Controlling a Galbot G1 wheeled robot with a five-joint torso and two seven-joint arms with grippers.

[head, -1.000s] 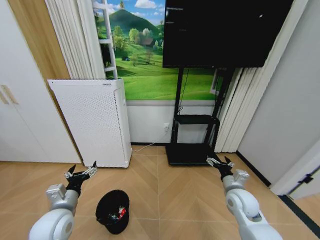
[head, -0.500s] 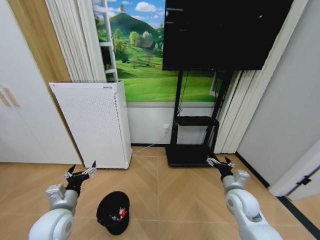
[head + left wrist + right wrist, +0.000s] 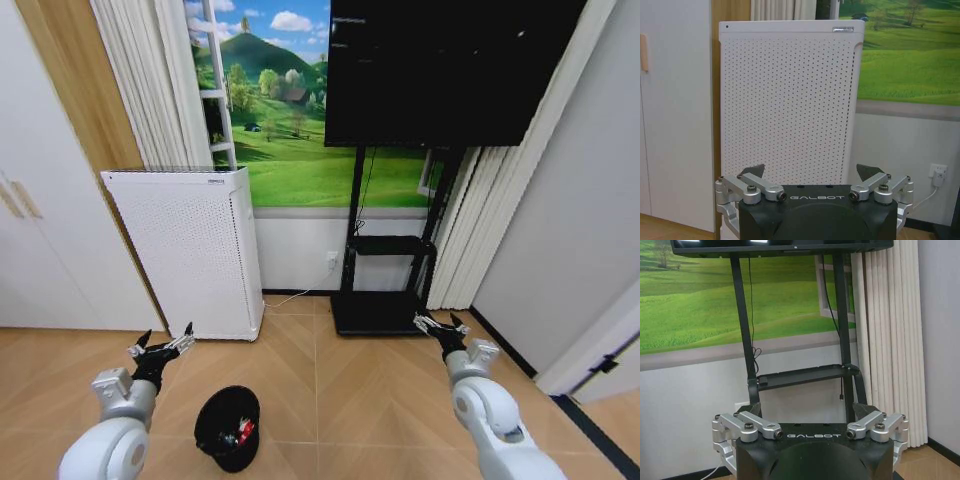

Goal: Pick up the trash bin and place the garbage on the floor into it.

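Note:
The small black trash bin [image 3: 227, 427] stands on the wooden floor near the lower left of the head view, with garbage [image 3: 240, 432] inside it: red and pale scraps show through its mouth. My left gripper [image 3: 160, 346] hangs open above and to the left of the bin, holding nothing. It faces the white perforated appliance, and its open gripper [image 3: 812, 171] frames that panel in the left wrist view. My right gripper [image 3: 437, 323] is open on the right, well away from the bin. In the right wrist view the right gripper [image 3: 805, 408] points at the black TV stand.
A white perforated appliance [image 3: 190, 250] stands against the wall behind the bin. A black TV stand [image 3: 385, 285] carries a large dark screen [image 3: 440, 65]. White cupboard doors [image 3: 45, 240] line the left, curtains [image 3: 470, 225] and a grey wall the right. Open floor lies between the arms.
The whole head view has drifted: bin and appliance sit slightly lower and to the right in the picture, so the camera moved. Both grippers stay open in the same places.

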